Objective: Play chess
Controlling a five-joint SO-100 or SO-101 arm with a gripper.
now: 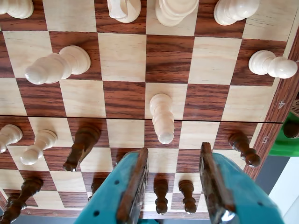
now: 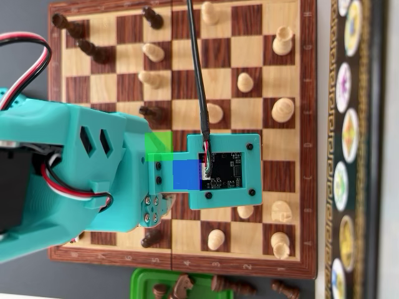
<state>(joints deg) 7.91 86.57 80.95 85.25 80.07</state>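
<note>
2 teal pincer (image 1: 174, 186) fingers stand spread, empty, above a glossy wooden chessboard (image 1: 124, 56) near a turned cream pawn (image 1: 162, 117).

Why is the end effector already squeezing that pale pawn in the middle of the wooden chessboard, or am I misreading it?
Misread: the end effector is open and holds nothing. In the wrist view its two fingers stand apart below the pale pawn, which stands free on the chessboard, not touched by either finger.
</note>
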